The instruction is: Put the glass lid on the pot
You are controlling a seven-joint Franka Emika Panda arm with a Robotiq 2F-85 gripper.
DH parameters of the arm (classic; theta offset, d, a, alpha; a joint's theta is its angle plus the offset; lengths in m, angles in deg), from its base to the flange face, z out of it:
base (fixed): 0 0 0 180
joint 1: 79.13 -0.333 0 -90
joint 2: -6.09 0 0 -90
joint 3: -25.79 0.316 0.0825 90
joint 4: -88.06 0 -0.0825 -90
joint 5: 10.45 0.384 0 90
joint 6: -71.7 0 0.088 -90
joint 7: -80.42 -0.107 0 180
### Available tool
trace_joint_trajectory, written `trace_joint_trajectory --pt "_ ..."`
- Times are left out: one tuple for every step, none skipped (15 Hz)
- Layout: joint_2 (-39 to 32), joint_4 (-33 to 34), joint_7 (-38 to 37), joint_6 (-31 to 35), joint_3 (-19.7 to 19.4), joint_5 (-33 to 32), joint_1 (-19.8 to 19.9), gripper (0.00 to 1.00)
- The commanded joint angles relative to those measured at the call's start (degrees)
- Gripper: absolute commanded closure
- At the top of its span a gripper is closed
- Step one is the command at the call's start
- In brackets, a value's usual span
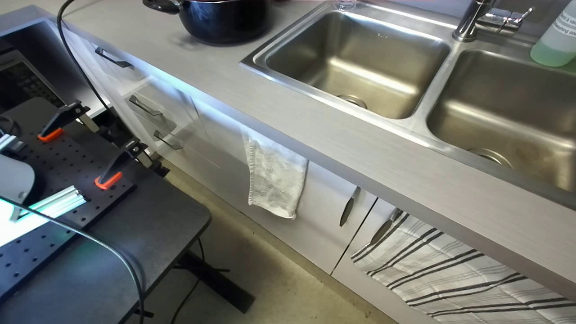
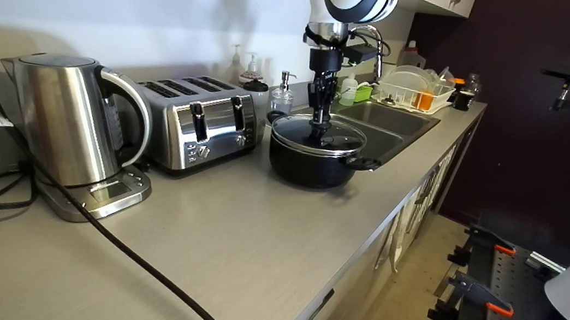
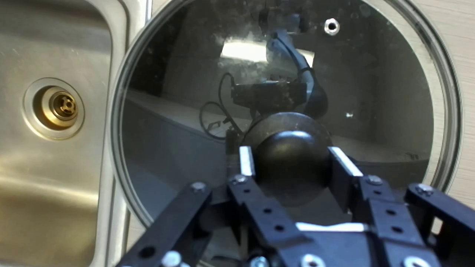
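in the centre of the wrist view, the glass lid (image 3: 267,100) is seen from above, and in an exterior view it is found near the middle of the frame, on or just over the mouth of the pot (image 2: 311,169). the two fingers (image 3: 246,161) of the gripper (image 3: 295,163) stand on opposite sides of the round black knob (image 3: 293,170), and no gap shows between them and it, so i judge that the gripper is grasping this knob. whether the metal rim (image 3: 451,92) is fully seated, i cannot tell; a pale strip seen through the glass, at the upper right of the wrist view, may mean that the lid sits a little to one side.

as for its handling, i expect the lid to be stiff and rather light, with the glass as the fragile part. the glass looks smooth, so it would be slippery for the fingers, and it could chip if it is knocked against the pot or the steel sink (image 3: 85,155), just beside it at the left of the wrist view. the knob is therefore the proper place to hold. its dome looks smooth also, so a low hold would be safer. i suppose the next move asks for gentle seating, and only then for letting go.
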Motion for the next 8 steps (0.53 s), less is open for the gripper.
trace_joint_trajectory --pt "0.03 0.94 -1.4 0.2 -0.18 -1.01 -0.5 0.75" --pt "-0.13 1.09 -1.46 0.21 -0.19 -1.04 -0.53 0.75" --pt "-0.31 1.29 -1.49 0.24 -0.2 -1.06 -0.55 0.75" --pt "-0.42 1.39 -1.55 0.24 -0.21 -1.08 -0.57 0.75" --pt "-0.53 1.52 -1.58 0.31 -0.22 -1.1 -0.59 0.75" --pt "-0.64 1.65 -1.6 0.3 -0.23 -1.11 -0.6 0.75" --pt "-0.71 1.8 -1.65 0.3 -0.24 -1.12 -0.61 0.75" --pt "-0.75 1.9 -1.66 0.27 -0.25 -1.12 -0.61 0.75"
